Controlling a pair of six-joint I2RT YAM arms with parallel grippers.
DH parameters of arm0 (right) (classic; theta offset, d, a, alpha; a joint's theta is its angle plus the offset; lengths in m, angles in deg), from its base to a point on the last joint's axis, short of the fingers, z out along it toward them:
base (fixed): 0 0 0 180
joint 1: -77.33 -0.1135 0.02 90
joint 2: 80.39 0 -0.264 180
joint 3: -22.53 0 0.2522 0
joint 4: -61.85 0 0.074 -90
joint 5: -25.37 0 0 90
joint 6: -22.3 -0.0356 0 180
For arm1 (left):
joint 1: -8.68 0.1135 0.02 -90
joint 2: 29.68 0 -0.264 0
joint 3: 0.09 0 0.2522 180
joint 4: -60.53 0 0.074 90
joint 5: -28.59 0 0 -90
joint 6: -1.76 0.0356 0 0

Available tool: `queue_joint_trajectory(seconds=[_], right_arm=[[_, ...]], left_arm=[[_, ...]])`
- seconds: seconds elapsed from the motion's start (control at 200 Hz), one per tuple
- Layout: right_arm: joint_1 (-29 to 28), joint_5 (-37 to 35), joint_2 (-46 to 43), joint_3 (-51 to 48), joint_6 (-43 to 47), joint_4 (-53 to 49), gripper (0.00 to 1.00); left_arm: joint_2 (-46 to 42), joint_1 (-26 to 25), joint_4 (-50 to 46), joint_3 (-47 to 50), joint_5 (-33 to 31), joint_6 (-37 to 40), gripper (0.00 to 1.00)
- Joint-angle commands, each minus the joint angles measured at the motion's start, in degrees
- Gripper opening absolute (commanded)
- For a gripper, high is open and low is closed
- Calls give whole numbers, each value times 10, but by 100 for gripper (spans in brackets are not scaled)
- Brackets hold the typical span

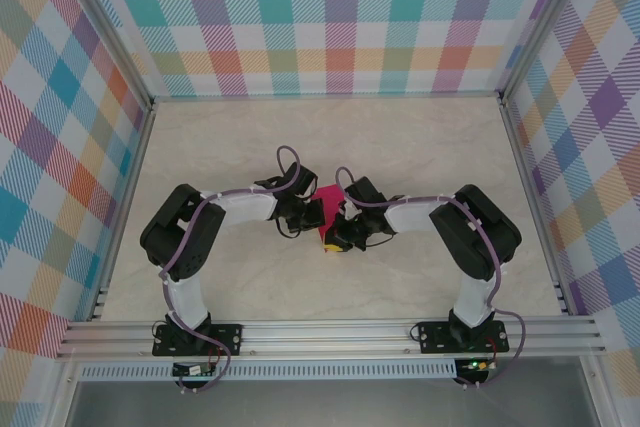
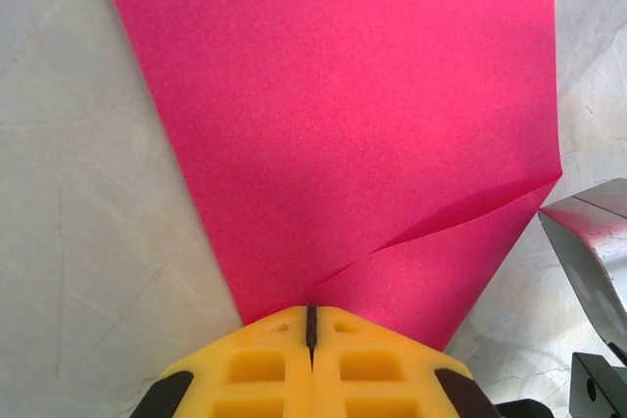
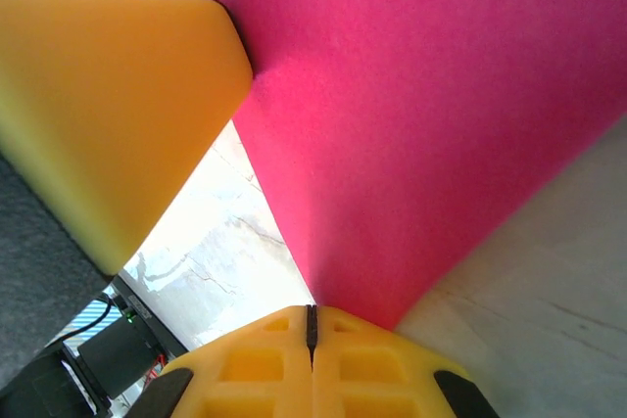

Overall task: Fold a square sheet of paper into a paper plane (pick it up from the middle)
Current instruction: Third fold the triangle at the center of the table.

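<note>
Sheet (image 1: 329, 195): pink, centre frame. Left hand (image 2: 311, 315) and right hand (image 3: 311, 315) each clamped shut on it, likely holding it taut for creasing.

- A robot test cell, lab-like
- Aluminium frame rails (image 1: 330, 332) box in a marble-look table (image 1: 400, 137)
- Checked backdrop panels (image 1: 330, 17) serve as walls
- Left arm (image 1: 190, 237) and right arm (image 1: 470, 237) bolted to the front rail

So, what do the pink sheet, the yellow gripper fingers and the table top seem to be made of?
The square sheet of paper: thin matte paper, finely grained, with a soft crease. The left gripper's fingers: probably moulded yellow plastic or foam, matte, with square hollows. The table: pale stone-look surface with faint veins, perhaps laminate.
</note>
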Motion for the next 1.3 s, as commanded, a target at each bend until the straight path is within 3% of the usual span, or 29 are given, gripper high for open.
queue_joint_trajectory(seconds=[0.0,0.41,0.69,1.3], right_arm=[[-5,12,-11,5,19,-23,0],[-24,-37,37,-2,31,-38,0],[-14,-72,-87,9,31,-19,0],[4,-83,-4,11,34,-22,0]], left_arm=[[45,-2,-105,46,-79,-7,0],[45,-2,-104,44,-79,-8,0],[43,-2,-107,46,-83,-6,0],[45,-2,-108,34,-88,2,0]])
